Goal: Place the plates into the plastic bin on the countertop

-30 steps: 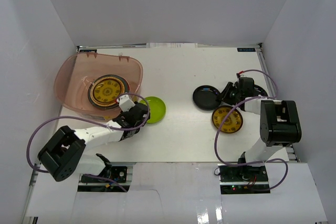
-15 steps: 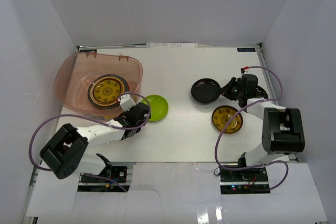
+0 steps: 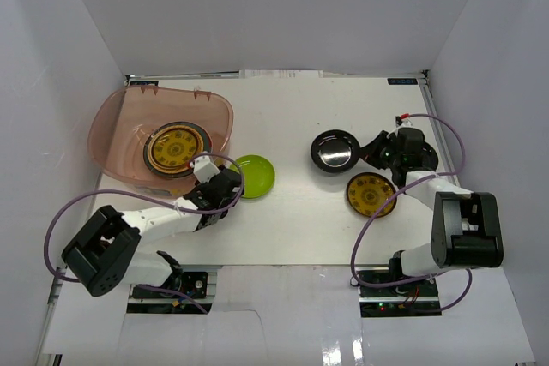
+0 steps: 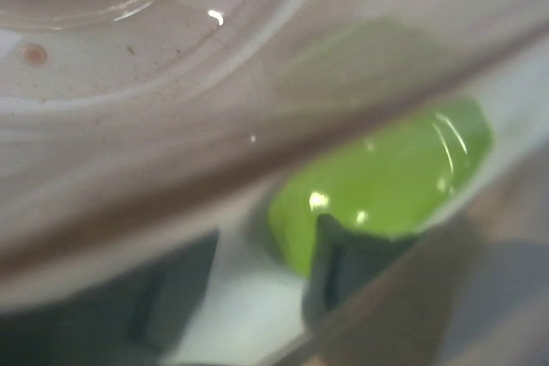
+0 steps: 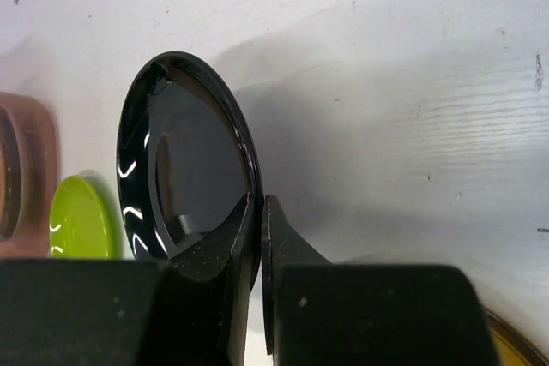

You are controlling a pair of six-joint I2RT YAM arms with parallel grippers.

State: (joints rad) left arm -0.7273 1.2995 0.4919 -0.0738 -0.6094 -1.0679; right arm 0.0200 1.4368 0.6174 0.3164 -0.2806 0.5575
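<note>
Black plate (image 5: 193, 169) stood tilted over worktop (image 5: 386, 83), rim clenched in jaws of right gripper (image 5: 259, 203). Jaws of left gripper (image 4: 253, 250) were apart, empty, beside lime plate (image 4: 386, 177).

A white countertop (image 3: 292, 117) enclosed by white walls carries a large pinkish-brown plastic bin (image 3: 129, 117) at its far left corner. A lime green plate (image 3: 255, 176) lies flat just beside the bin's near right corner. On the right side, a gold patterned plate (image 3: 371, 195) rests flat on the surface. Just behind it, a black plate (image 3: 334, 151) is tipped up on edge; whether it touches the countertop cannot be told.
</note>
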